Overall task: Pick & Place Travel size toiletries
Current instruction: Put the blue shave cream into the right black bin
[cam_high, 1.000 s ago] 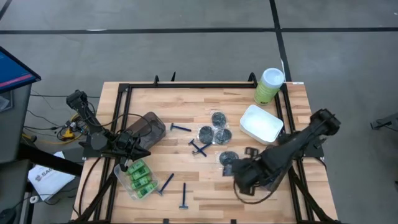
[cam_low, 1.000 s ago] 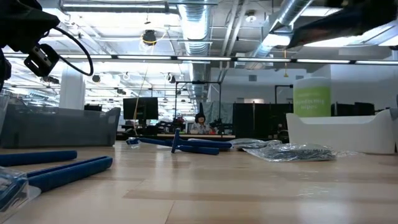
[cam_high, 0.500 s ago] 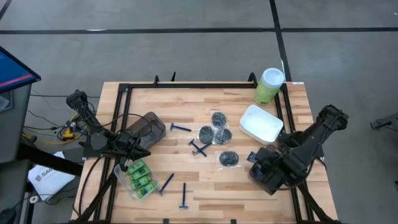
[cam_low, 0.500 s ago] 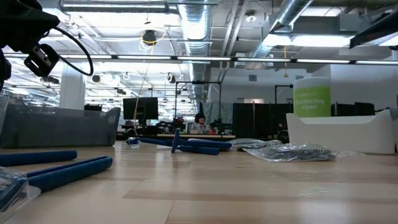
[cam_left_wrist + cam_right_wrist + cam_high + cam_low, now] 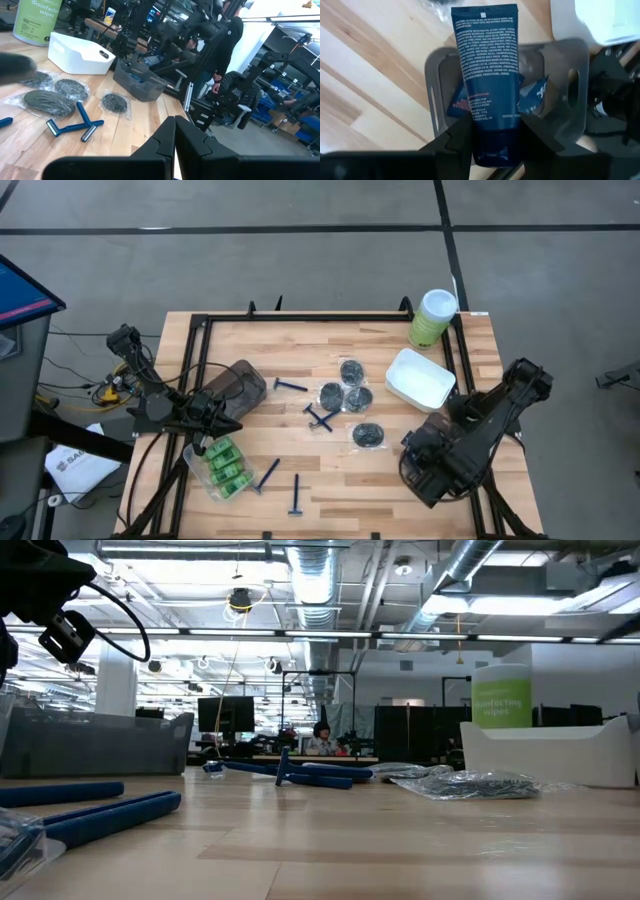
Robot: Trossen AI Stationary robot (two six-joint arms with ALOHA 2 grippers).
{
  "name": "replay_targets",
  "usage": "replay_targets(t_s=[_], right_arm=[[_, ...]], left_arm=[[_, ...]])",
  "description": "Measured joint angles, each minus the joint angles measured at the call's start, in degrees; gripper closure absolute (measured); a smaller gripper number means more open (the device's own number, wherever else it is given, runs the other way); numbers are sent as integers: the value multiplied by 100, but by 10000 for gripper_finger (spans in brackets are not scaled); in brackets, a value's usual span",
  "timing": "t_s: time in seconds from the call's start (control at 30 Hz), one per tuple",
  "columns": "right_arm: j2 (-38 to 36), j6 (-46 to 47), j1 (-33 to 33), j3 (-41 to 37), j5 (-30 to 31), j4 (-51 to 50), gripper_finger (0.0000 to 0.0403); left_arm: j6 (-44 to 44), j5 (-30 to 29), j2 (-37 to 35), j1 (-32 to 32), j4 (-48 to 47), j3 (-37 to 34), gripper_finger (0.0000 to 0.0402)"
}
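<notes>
My right gripper is shut on a dark-blue tube above a smoky grey tub that holds more tubes; in the high view it hovers near the table's right edge. My left gripper is shut and waits at the table's left. Dark round pads in clear wrap and blue-handled razors lie flat mid-table. Green mini bottles sit in a clear tub near the left gripper. My right gripper pinches the dark-blue tube between its two fingers at the tube's narrower end. The fingers come from above, pointing down, across the tube. The tube sticks out sideways from them, lifted clear, roughly level, over the grey tub.
A white tub and a tall pale-green canister stand at the far right. A smoky tub lies by the left arm. More razors lie near the near edge. A person in dark clothes stands beyond the table.
My right gripper has moved from beside the pads toward the table's right edge, then a little toward the near edge, carrying the tube. The left arm has kept still.
</notes>
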Motion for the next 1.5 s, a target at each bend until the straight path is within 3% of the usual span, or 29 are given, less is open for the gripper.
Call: replay_targets(t_s=[0.23, 0.53, 1.07, 1.17, 1.5], right_arm=[[560, 95, 92, 2, -687, 1, 285], [831, 1175, 315, 2, -1332, -3, 283], [831, 2129, 384, -175, -1628, 13, 279], [831, 2139, 384, -402, -1942, 33, 279], [831, 1884, 379, -452, -1923, 0, 274]], left_arm=[[1, 0, 0, 1, 22, 0, 400], [1, 0, 0, 1, 35, 0, 400], [1, 0, 0, 1, 68, 0, 400], [1, 0, 0, 1, 68, 0, 400], [1, 0, 1, 0, 70, 0, 400]])
